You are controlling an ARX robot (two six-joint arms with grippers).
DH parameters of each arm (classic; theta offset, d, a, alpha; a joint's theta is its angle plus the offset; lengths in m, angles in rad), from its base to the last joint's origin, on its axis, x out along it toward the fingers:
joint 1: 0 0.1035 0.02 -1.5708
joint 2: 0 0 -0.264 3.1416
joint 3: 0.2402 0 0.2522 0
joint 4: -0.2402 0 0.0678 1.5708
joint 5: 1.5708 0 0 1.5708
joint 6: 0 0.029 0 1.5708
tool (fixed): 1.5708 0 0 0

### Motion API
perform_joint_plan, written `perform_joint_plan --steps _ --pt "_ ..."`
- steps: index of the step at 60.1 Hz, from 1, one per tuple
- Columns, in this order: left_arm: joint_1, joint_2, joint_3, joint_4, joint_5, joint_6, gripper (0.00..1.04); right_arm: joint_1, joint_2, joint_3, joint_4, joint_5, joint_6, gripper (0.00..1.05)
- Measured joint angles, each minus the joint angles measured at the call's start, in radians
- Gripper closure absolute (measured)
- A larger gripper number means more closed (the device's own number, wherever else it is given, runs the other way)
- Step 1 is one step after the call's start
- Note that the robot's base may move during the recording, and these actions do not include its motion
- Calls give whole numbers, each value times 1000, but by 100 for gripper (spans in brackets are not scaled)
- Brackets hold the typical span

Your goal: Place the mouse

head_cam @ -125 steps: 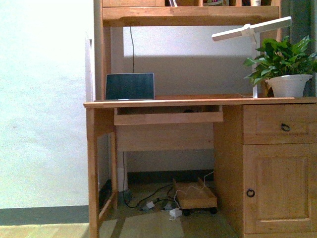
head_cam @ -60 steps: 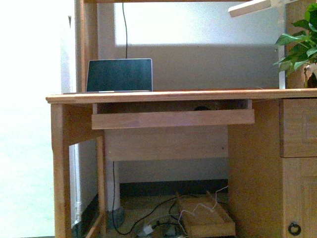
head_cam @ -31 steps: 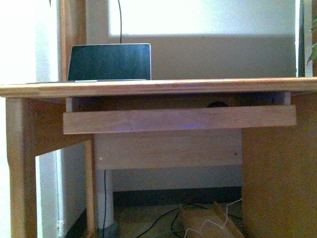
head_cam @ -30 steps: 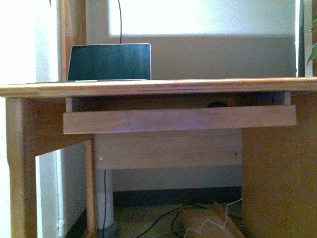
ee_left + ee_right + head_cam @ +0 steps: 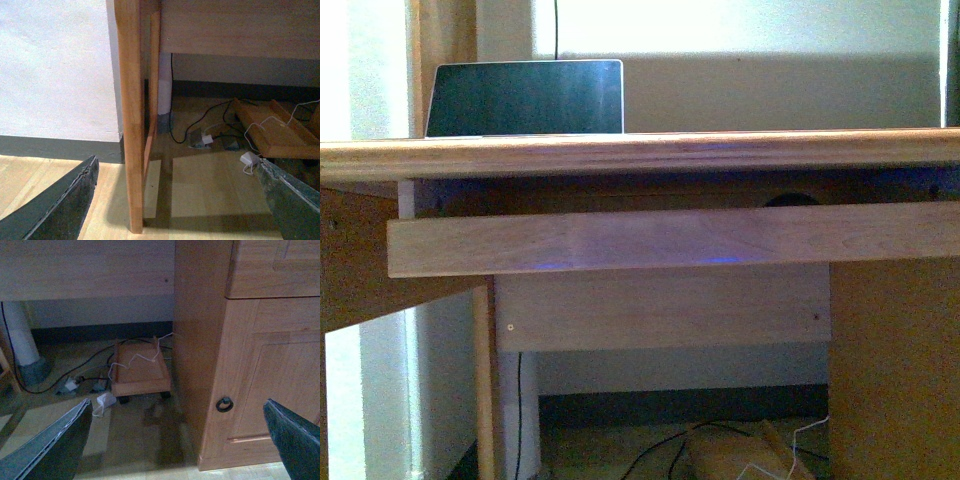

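Smooth pale wood desk [image 5: 640, 155]; glossy laptop screen [image 5: 525, 97].

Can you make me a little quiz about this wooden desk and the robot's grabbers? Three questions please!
1. True or false: the laptop stands on top of the desk.
2. Where is the mouse? A) on the floor B) on the pull-out tray under the desktop, peeking over its front board C) on top of the laptop
3. Fill in the gap: the left gripper and the right gripper both have their jaws ____, with nothing between them.

Key: 1 true; 2 B; 3 open.
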Motion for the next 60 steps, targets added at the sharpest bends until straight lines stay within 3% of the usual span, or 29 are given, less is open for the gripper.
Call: perform_joint_plan --steps 57,60 --pt "0 0 0 0 0 0 7 0 0 0 0 1 0 0" --pt "7 12 11 -35 33 -33 7 0 0 0 0 0 0 0"
